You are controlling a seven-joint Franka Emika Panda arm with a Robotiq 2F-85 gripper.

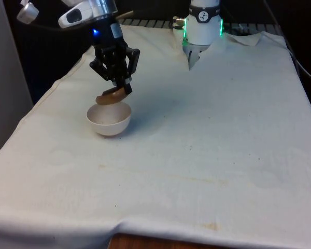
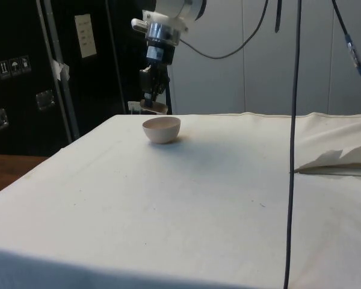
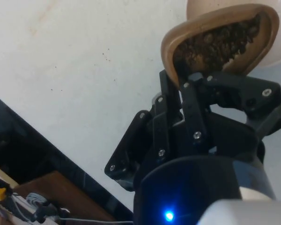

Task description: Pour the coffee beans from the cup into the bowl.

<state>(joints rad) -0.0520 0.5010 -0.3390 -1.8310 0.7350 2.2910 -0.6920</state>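
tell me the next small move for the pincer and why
Probably tip the cup a little further. The pincer holds it tilted right over the white bowl, yet the coffee beans still sit inside the cup.

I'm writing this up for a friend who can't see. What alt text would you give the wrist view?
A black gripper holds a brown cup tipped on its side, dark coffee beans still piled inside, its far edge over a pale bowl. White cloth covers the table beneath.
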